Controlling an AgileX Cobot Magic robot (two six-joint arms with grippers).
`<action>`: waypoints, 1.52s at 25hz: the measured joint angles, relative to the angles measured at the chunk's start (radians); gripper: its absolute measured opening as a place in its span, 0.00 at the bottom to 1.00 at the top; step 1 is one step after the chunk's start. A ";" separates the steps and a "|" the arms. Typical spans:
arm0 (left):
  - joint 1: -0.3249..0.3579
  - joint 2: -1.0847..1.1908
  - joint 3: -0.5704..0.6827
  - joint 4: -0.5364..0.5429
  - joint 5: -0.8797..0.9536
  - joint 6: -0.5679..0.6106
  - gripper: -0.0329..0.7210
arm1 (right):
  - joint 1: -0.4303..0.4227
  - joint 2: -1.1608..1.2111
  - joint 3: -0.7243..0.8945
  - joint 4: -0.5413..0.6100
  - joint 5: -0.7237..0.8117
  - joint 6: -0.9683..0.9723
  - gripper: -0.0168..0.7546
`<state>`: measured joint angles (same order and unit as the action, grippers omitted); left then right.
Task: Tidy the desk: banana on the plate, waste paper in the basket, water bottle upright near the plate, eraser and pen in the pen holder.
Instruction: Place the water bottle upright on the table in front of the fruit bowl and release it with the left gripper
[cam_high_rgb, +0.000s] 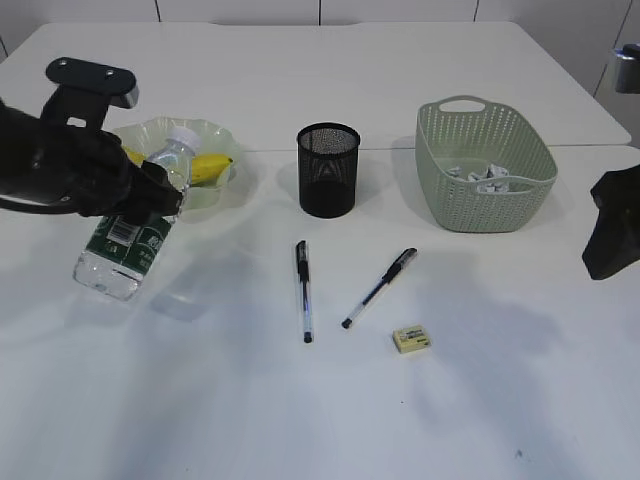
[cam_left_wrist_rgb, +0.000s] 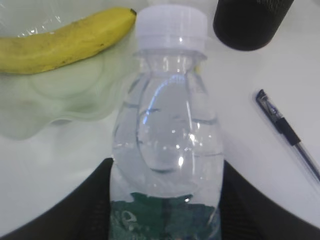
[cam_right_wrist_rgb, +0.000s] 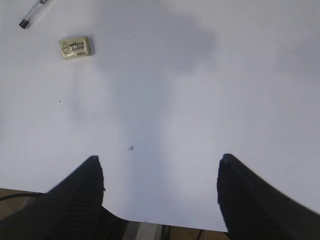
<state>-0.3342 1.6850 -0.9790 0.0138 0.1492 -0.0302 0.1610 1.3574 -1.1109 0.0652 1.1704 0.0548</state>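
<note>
Plain white flat surface (cam_high_rgb: 330, 400) across nearly the whole exterior frame. Upper left: shallow translucent pale green glass plate with a wavy rim (cam_high_rgb: 215, 132), cradling a curved yellow banana with brown specks (cam_high_rgb: 208, 168). Centre top: black round wire-mesh pen holder (cam_high_rgb: 328, 170), upright. Right of it: sage-green oval plastic basket with woven-look sides (cam_high_rgb: 485, 165), holding crumpled white waste paper (cam_high_rgb: 488, 175). Lower centre: two slim clear-barrelled pens with black caps, one (cam_high_rgb: 303, 290) nearly vertical in the frame, the other (cam_high_rgb: 380, 287) slanted, apart from each other. Just below the slanted one: small pale yellow rectangular eraser with a printed top (cam_high_rgb: 411, 340).

Left fingers (cam_left_wrist_rgb: 165, 200) clamped on either side of a small clear plastic water bottle with a dark green label and ribbed white cap (cam_high_rgb: 135, 235), gripping at the label. Bottle tilted, cap toward the plate, base toward the lower left, apparently off the surface.

Right fingers (cam_right_wrist_rgb: 160, 192) spread wide, holding nothing, above bare surface, eraser (cam_right_wrist_rgb: 75, 47) well apart at the upper left of that view.

Left arm reaching in from the left edge, bulky and black. Right arm at the far right edge, mostly out of frame.
</note>
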 joint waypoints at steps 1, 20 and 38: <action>0.000 -0.021 0.040 -0.014 -0.055 0.000 0.56 | 0.000 0.000 0.000 0.000 0.000 0.000 0.71; 0.000 -0.125 0.442 -0.190 -0.769 0.000 0.56 | 0.000 0.000 0.000 0.002 0.014 0.000 0.71; 0.000 0.160 0.438 0.007 -1.222 -0.131 0.55 | 0.000 0.000 0.000 0.006 0.005 0.000 0.71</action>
<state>-0.3342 1.8452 -0.5409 0.0210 -1.0731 -0.1612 0.1610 1.3574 -1.1109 0.0708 1.1756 0.0548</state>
